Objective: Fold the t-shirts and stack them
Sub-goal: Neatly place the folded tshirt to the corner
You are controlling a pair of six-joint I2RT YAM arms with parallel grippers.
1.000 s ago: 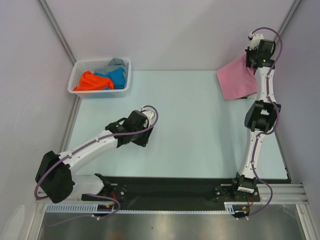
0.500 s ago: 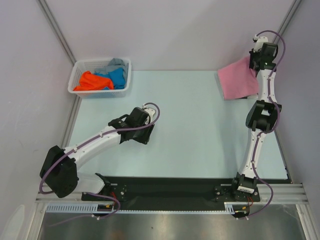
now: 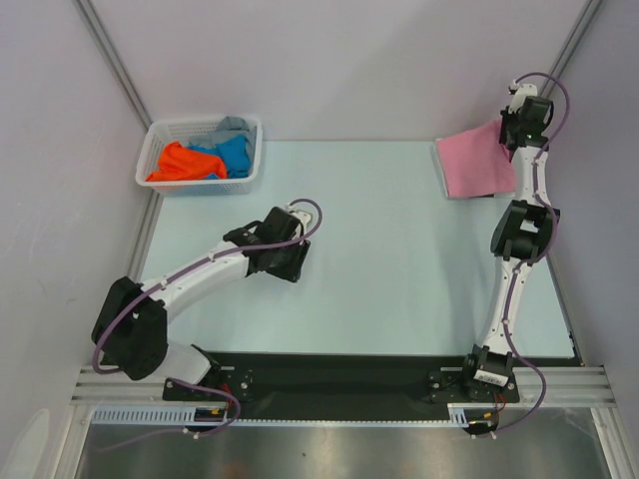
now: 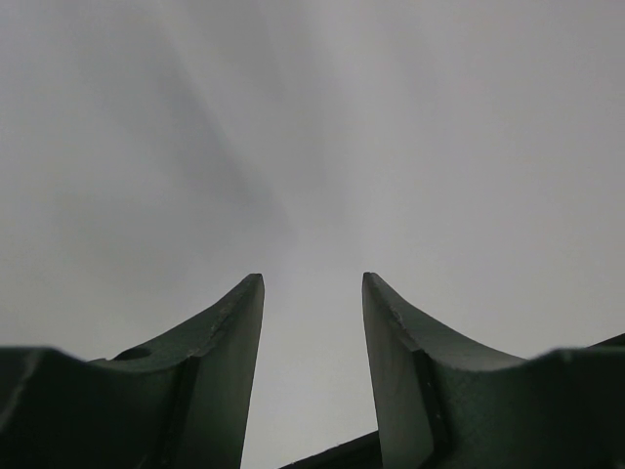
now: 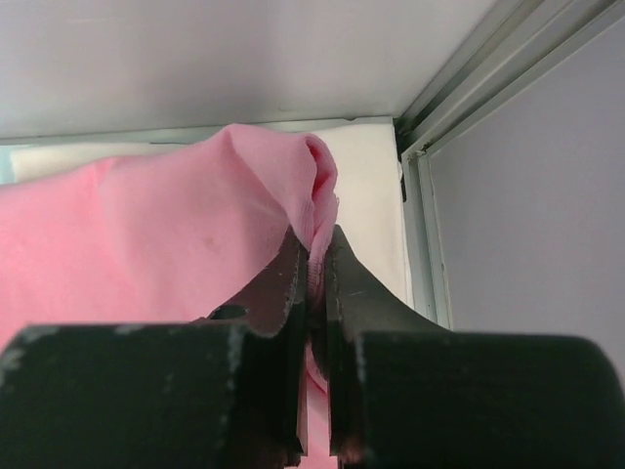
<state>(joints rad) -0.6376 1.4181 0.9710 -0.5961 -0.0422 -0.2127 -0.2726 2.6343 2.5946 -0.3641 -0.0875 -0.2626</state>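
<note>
A folded pink t-shirt (image 3: 475, 166) lies at the far right of the table. My right gripper (image 3: 509, 133) is shut on its far right corner, which is bunched and lifted between the jaws (image 5: 314, 246). The pink cloth (image 5: 146, 220) spreads left of the fingers in the right wrist view. Orange (image 3: 180, 162), blue (image 3: 236, 155) and grey (image 3: 233, 127) t-shirts lie heaped in the basket. Over bare table at centre-left, my left gripper (image 3: 288, 263) stands open with nothing between its fingers (image 4: 312, 285).
A white lattice basket (image 3: 158, 134) stands at the far left corner. Metal frame rails (image 5: 430, 166) and the enclosure wall run close beside the right gripper. The pale table (image 3: 379, 259) lies between both arms.
The right gripper has moved a little lower with the pink corner. The left arm's elbow has swung right, and its gripper has shifted slightly farther back.
</note>
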